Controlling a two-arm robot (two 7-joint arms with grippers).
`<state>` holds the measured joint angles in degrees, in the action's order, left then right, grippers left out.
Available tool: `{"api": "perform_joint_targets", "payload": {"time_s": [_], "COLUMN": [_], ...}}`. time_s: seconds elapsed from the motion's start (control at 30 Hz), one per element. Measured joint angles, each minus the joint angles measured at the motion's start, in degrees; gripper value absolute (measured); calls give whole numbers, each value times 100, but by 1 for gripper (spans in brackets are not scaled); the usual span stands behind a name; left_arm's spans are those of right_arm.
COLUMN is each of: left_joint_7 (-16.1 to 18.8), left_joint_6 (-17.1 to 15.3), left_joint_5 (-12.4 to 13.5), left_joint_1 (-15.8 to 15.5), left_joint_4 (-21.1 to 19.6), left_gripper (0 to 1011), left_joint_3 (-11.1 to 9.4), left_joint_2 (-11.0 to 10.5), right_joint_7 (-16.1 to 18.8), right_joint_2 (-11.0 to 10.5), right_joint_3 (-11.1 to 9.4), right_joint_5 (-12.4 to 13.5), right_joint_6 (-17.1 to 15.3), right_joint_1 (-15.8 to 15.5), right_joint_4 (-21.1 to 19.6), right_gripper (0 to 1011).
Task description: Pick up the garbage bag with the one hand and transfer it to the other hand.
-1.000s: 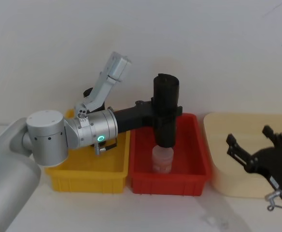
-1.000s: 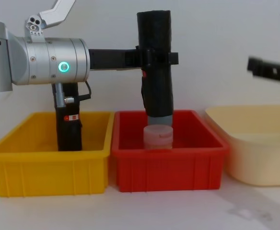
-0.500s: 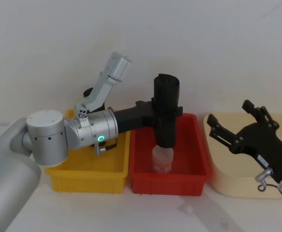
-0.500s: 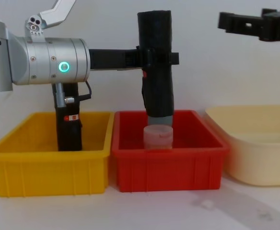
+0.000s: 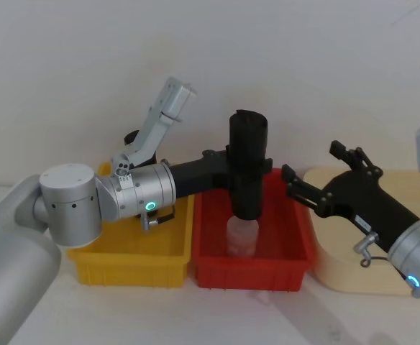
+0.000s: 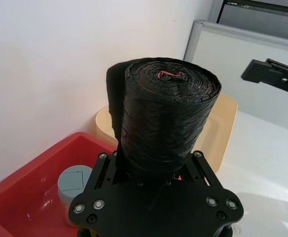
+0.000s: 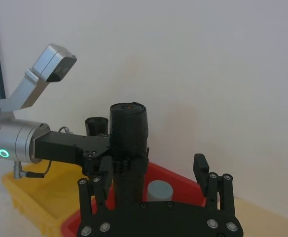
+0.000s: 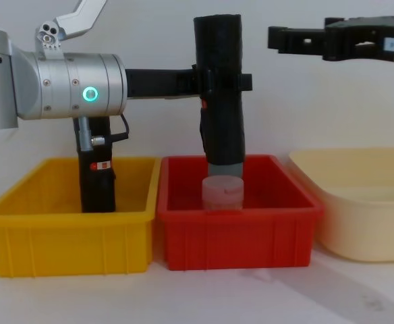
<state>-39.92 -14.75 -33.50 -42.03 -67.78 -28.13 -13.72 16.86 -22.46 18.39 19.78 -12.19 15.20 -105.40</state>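
Matte cylindrical garbage bag (image 5: 247, 136) (seemingly crinkled film), left hand (image 5: 248, 167) gripping

Matt plastic garbage bag (image 6: 166, 113); glossy red bin (image 8: 237, 236)

We seem to be in a robotics lab set up in an office-like room. A bare white table (image 8: 183, 300) stands against a plain white wall (image 5: 303, 65), carrying a yellow bin (image 8: 69, 250), a red bin (image 8: 237, 246) and a beige tray (image 8: 366, 233) lined up like a test bench. The left gripper (image 8: 224, 81) and right gripper (image 5: 311, 159) hang above them on metal arms. In the left wrist view we see a grey-framed partition panel (image 6: 252, 54) beyond the table.
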Motion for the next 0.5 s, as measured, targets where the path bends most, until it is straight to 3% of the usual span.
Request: {"api": "perform_joint_targets", "payload": {"time_s": [0.5], "left_joint_7": [1], "left_joint_6": [1], "left_joint_5": [0], "left_joint_1": [0], "left_joint_4": [0], "left_gripper": [439], "left_joint_3": [0], "left_joint_2": [0], "right_joint_7": [337], "right_joint_2": [122], "right_joint_3": [388], "right_joint_5": [-81], "right_joint_6": [-146], "right_joint_1": [679], "right_joint_4": [511], "right_gripper": [1004]}}
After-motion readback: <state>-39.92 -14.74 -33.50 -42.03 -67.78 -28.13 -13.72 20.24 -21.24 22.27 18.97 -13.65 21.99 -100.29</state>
